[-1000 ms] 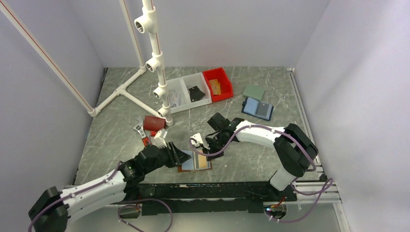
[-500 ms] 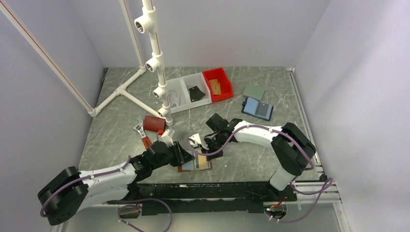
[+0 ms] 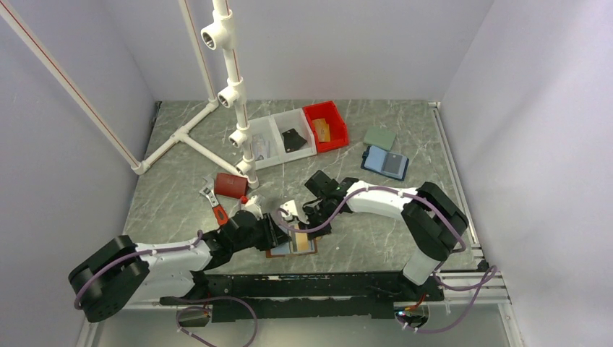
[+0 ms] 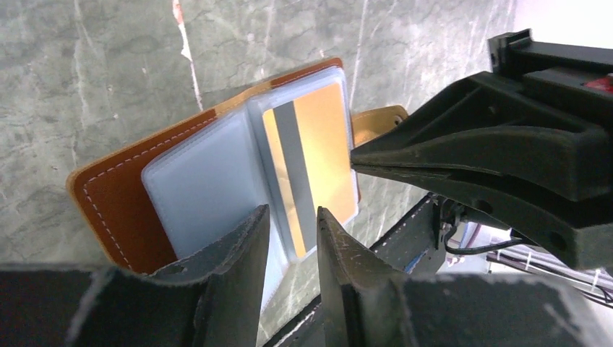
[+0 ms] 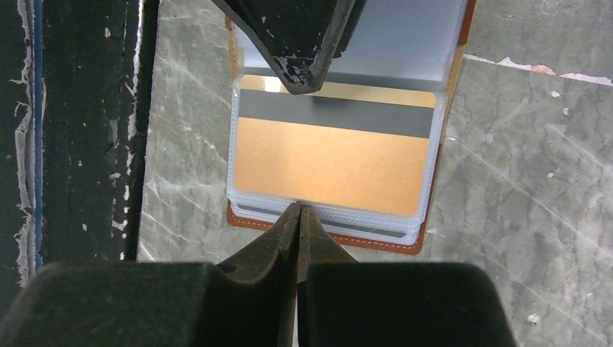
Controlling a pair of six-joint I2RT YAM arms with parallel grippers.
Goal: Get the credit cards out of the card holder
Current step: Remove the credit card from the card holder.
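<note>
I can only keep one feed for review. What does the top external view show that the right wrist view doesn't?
Only top external: the red bin, blue case, dark red box, pipe frame and both whole arms. Only right wrist: the right gripper with its tips closed at the sleeve edge. Both: the gold card with its grey stripe in the open card holder, with the left gripper and the right one at it.

Stitched brown leather card holder, translucent plastic sleeves, matt marbled table.
</note>
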